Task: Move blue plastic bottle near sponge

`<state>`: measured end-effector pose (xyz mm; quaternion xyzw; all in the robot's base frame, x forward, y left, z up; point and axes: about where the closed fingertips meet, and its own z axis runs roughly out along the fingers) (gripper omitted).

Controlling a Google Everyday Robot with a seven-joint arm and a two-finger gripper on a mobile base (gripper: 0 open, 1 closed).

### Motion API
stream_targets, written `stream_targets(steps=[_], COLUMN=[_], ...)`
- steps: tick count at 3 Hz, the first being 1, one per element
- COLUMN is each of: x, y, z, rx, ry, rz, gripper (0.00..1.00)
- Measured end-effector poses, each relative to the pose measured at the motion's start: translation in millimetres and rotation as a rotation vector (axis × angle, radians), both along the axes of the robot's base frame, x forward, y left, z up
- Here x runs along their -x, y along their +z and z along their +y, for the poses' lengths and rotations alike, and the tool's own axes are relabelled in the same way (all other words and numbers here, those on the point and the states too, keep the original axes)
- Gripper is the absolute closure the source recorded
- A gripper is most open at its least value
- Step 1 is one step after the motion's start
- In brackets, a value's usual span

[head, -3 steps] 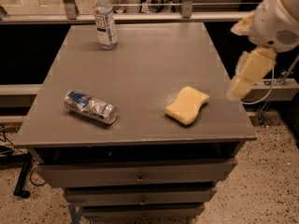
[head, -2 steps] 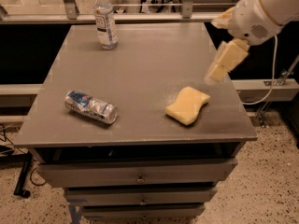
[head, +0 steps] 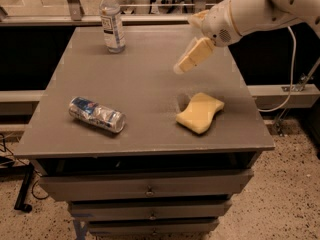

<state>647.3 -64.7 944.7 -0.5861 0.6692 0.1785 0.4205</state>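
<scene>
The blue plastic bottle [head: 112, 20], clear with a white cap and a white label, stands upright at the far left of the grey table [head: 145, 74]. The pale yellow wavy sponge [head: 200, 112] lies flat near the front right. My gripper [head: 190, 58] hangs above the table's right middle, above and behind the sponge, well right of the bottle. It touches nothing and nothing shows in its grasp.
A crushed silver-and-blue can [head: 96, 114] lies on its side at the front left. The table has drawers [head: 145, 188] below its front edge. A rail and a window frame [head: 70, 4] run behind the table. A white cable [head: 289, 74] hangs at the right.
The arm has swung in from beyond the table's right edge, leftward and over the tabletop. The bottle, sponge and can have not moved.
</scene>
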Motion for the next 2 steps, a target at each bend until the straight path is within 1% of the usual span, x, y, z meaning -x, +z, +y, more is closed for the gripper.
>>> stream_targets(steps=[1,2], x=[0.3,0.0], y=[0.1,1.4], z=[0.1,6.3], rx=[0.001,-0.046], ry=[0.001,0.007], rz=[0.0,-0.021], gripper=[0.0,0.0])
